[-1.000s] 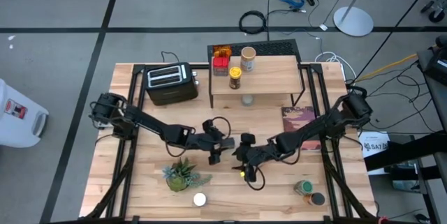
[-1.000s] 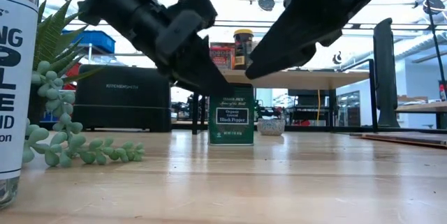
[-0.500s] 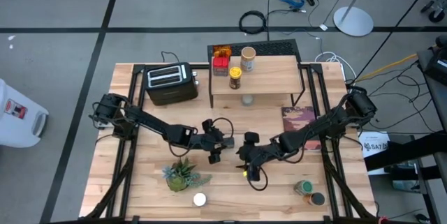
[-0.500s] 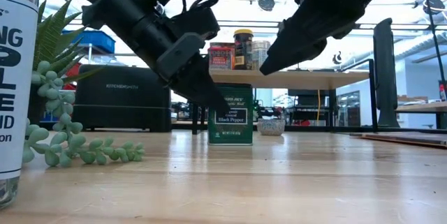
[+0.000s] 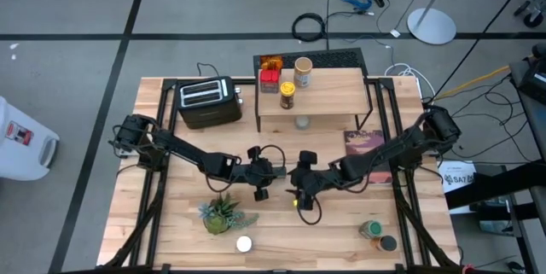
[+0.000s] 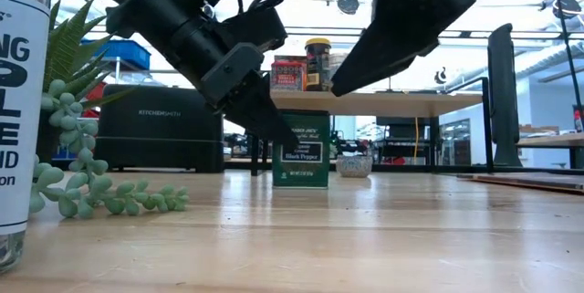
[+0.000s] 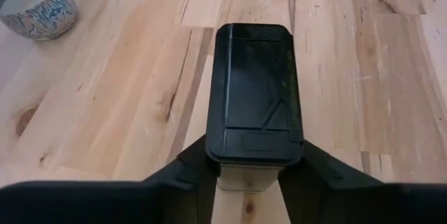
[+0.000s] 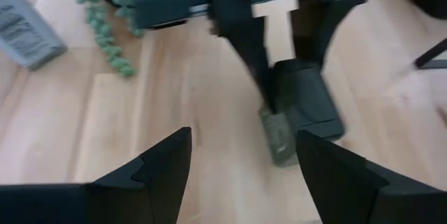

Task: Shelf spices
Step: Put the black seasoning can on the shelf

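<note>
Wooden table (image 5: 341, 231), left pincer (image 7: 253, 182) clamped on dark square tin (image 7: 255, 91), its base visible, right pincer (image 8: 241, 158) apart above, tips in view.

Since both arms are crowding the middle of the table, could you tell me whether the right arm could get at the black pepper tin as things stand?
Probably not cleanly: the left gripper already straddles the black pepper tin, its fingers flanking it, while the right gripper hangs open facing that occupied side.
</note>
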Controlling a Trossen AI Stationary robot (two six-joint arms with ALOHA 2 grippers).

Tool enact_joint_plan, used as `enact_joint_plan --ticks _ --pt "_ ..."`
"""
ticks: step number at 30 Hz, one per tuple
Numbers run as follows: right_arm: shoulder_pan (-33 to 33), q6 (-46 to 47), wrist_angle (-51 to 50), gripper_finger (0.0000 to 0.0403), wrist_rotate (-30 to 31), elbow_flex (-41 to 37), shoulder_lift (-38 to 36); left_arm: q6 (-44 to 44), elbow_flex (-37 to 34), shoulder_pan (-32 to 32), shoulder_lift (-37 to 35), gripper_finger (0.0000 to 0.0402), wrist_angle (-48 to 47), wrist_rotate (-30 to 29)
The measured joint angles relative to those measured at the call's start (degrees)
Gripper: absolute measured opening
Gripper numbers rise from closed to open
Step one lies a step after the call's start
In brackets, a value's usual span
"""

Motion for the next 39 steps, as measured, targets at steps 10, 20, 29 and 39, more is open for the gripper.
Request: enact_joint_plan --ticks 10,20,29,39 --pt "-4.59 -5.47 -1.01 0.0244 -0.90 0.00 0.00 1.10 -0.02 -0.24 0.00 0.0133 0.09 0.30" --pt "-7.05 -8.31 -1.64 0.0244 -5.89 0.00 0.00 1.54 -0.09 -0.39 -0.02 0.0133 1.12 0.93" --pt "-8.02 -10.31 -1.19 0.0244 -8.82 0.00 0.00 2.59 0.77 -0.56 -0.02 0.0134 1.23 1.68" --pt "-8.02 -10.30 -0.54 0.0243 -10.93 0.00 0.00 4.10 2.14 -0.87 -0.04 0.0134 1.25 1.92"
